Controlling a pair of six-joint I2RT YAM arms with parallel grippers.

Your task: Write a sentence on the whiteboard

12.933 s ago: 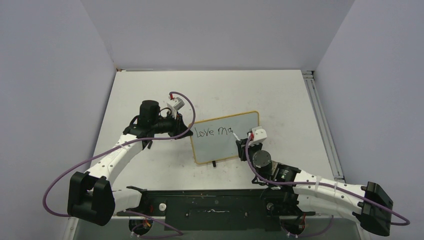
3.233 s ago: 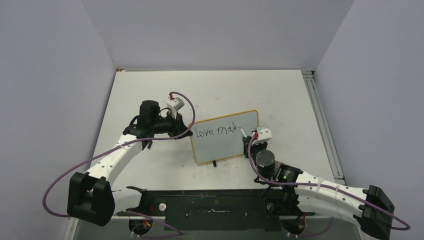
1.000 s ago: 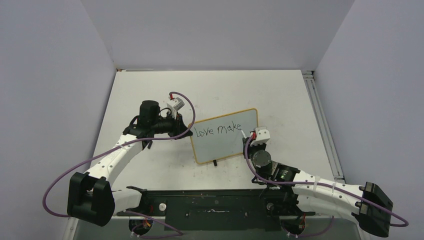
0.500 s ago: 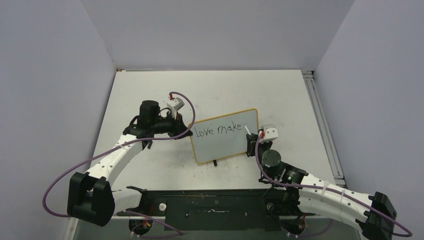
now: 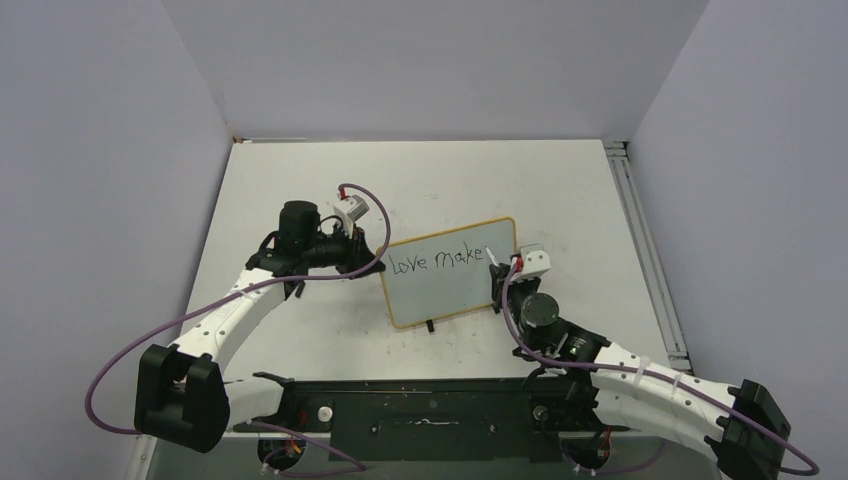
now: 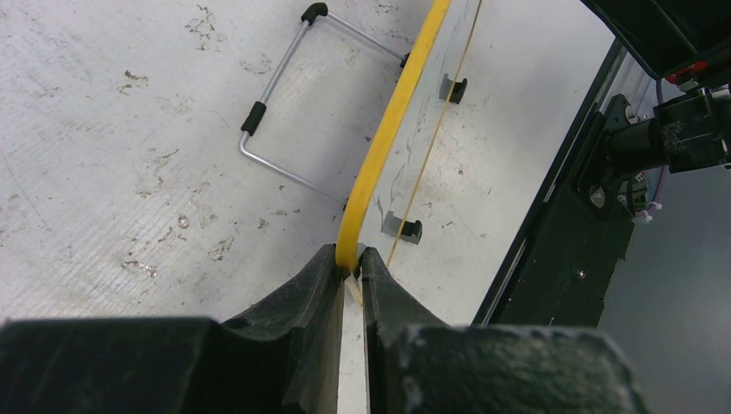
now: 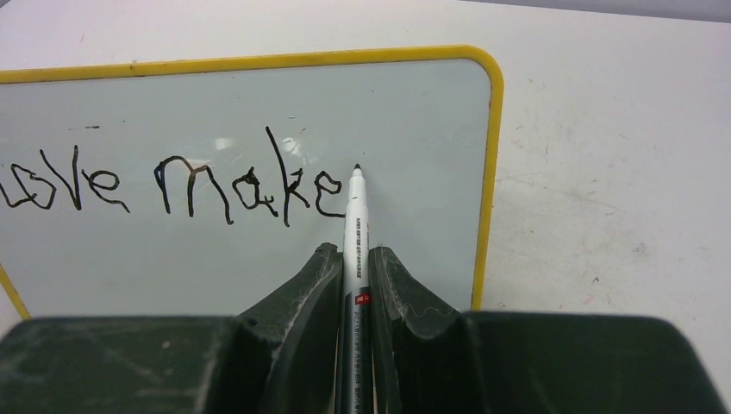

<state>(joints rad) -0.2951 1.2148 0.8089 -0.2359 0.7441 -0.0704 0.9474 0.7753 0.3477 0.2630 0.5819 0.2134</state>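
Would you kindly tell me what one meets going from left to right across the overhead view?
Left pincer → sentence → marker → rail.

A scuffed white table (image 5: 560, 190) between pale walls (image 5: 420, 60).

Table (image 5: 300, 180): white, flat, walled by pale panels on the left, far and right sides. Surface worn; grey specks (image 6: 164, 172) and scuffs show in the left wrist view.

Directly on it:
- Whiteboard (image 5: 450, 295), yellow frame, near the middle of the table, set at a slant to the table edges. Stands on small black feet (image 6: 409, 229); only one foot is clear from the top camera.
- Wire stand (image 6: 253, 117), thin metal with black sleeves, lies flat on the table behind the board and reaches its frame.
- Black base plate (image 5: 430, 410) along the near edge.
- Metal rail (image 5: 645, 250) along the right edge.
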